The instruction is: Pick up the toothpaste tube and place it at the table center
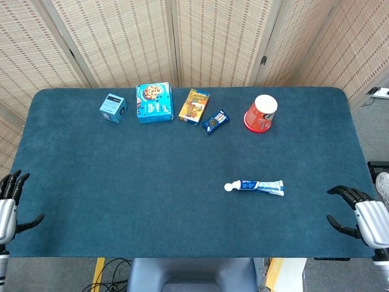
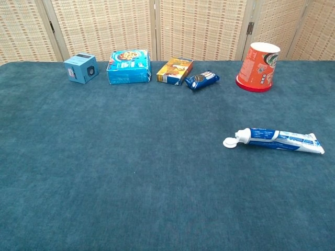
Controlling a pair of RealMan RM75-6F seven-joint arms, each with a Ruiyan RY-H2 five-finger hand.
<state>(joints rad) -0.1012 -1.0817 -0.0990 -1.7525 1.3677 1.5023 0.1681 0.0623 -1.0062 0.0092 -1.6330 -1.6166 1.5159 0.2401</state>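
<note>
Right hand (image 1: 364, 217): empty, fingers spread, over the table's right edge.
Left hand (image 1: 8, 204): empty, fingers spread, over the left edge.
Toothpaste tube (image 1: 255, 187): flat, right of centre, cap leftward.
Red cup (image 1: 261, 113): inverted, far edge.
Far row: small blue box (image 1: 113, 107), cookie box (image 1: 154, 102), yellow box (image 1: 194, 106), blue packet (image 1: 215, 121).
Table (image 1: 121, 182): dark blue cloth; woven screens behind.

From my station I see the desk (image 1: 91, 182), covered edge to edge in dark teal carpet-like fabric, evenly lit. Right behind the desk stands a folding screen (image 1: 213, 42) of woven beige panels in pale frames, with a dark hinge (image 1: 263, 60) on one joint. Grey floor (image 1: 371, 134) shows beside the desk, and cables (image 1: 112, 267) and a yellow strip (image 1: 97, 267) lie below its near edge.
</note>
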